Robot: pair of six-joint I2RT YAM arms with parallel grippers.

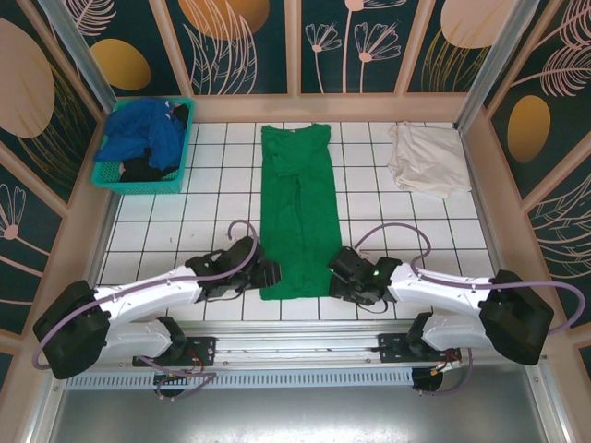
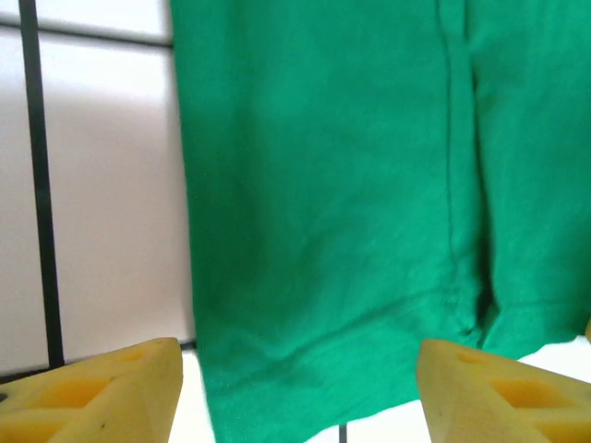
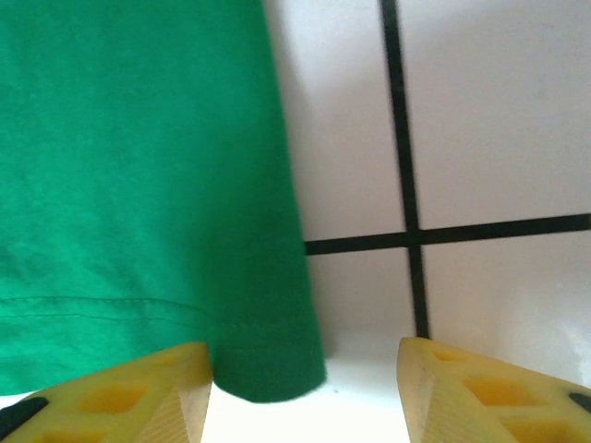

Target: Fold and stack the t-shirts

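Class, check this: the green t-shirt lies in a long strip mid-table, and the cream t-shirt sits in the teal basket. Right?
No. The top external view shows the cream t-shirt on the table, far right; the teal basket holds the blue t-shirt.

walls (image 1: 249,46): dark teal floral panels; table (image 1: 185,212): white tiles, black grid

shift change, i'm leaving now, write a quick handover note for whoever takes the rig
Left jaws: open, at the near left hem corner of the green shirt, gripping nothing.
Right jaws: open, at its near right hem corner.
Green shirt: long narrow strip in the middle; white shirt folded far right; blue shirt in the basket, far left.
Done: green shirt's sides look folded in.
Left: fold it end to end, fold the blue one, stack.
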